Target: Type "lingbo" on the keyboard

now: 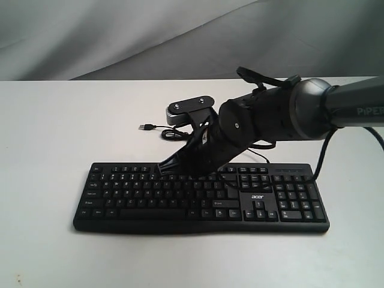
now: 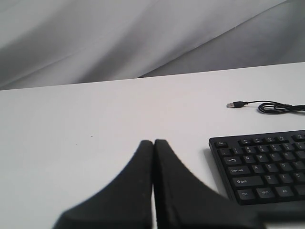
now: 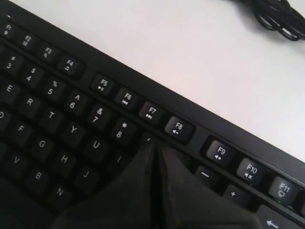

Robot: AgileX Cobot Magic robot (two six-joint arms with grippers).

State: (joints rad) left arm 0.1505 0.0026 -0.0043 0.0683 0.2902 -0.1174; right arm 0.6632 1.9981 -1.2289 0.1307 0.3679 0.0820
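Observation:
The black keyboard (image 1: 150, 201) lies across the white table, number pad to the right. My right gripper (image 1: 163, 168) reaches over it from the right and is shut. In the right wrist view the right gripper (image 3: 155, 145) has its tips down on the keyboard (image 3: 57, 119) in the number row, just past the 8 key and beside the I key. Whether a key is pressed I cannot tell. My left gripper (image 2: 153, 142) is shut on nothing above bare table, left of the keyboard (image 2: 267, 167). It is out of the exterior view.
The thin black USB cable (image 1: 171, 133) lies coiled behind the keyboard, its plug (image 1: 145, 126) loose on the table. The cable (image 2: 281, 108) also shows in the left wrist view. A grey cloth backdrop (image 1: 120, 36) hangs behind the white table (image 1: 48, 150).

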